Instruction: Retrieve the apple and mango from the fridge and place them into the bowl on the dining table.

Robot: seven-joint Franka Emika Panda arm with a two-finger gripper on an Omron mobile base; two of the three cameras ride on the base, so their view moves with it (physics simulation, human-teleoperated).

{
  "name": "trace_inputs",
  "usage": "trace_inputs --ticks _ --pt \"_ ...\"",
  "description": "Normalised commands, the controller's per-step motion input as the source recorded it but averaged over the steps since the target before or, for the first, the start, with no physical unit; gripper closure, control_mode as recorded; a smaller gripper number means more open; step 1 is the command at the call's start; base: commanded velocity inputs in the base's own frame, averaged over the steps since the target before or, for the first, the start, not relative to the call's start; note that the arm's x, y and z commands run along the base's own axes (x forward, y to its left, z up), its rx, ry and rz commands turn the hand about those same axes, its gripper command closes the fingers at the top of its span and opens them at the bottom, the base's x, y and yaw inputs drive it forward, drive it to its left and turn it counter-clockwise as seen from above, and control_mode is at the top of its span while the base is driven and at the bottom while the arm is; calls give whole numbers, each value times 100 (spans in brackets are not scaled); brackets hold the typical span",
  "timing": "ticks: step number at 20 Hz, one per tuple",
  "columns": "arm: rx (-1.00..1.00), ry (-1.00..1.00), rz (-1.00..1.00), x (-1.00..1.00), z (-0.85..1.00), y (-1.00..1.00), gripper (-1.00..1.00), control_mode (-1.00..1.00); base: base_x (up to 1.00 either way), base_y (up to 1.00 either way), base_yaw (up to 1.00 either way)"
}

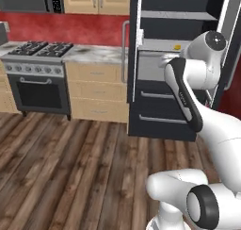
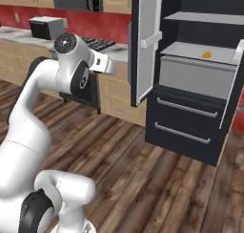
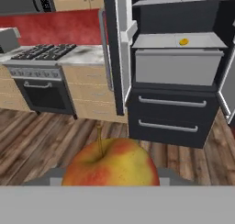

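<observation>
Gripping the apple [image 3: 110,163], the claw [image 3: 110,184] is clamped on the red-yellow fruit, stem up, its tips hidden under it in the hand view. Beyond, the fridge [image 3: 176,71] stands with both doors open. The mango [image 3: 183,42] lies on a grey shelf [image 3: 151,42] above the inner bin, near the shelf's middle. Left of the fridge a marble counter [image 3: 85,55] meets the stove [image 3: 39,76].

both base views look forward and down over the arm at the open fridge [image 1: 179,59], one from its left, one from its right, sharing its shelves and drawers. the hand view faces the same fridge [image 3: 174,67] from lower and nearer, an apple [image 3: 111,164] close before the lens.
</observation>
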Motion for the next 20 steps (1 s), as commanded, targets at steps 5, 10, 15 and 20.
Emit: trace_inputs --ticks 5,10,15,20 --pt "0 0 0 0 0 0 100 100 -70 2 31" --pt "0 0 0 0 0 0 100 100 -57 2 34" --pt "0 0 0 0 0 0 100 100 -30 25 34" --pt "0 0 0 0 0 0 100 100 0 65 29"
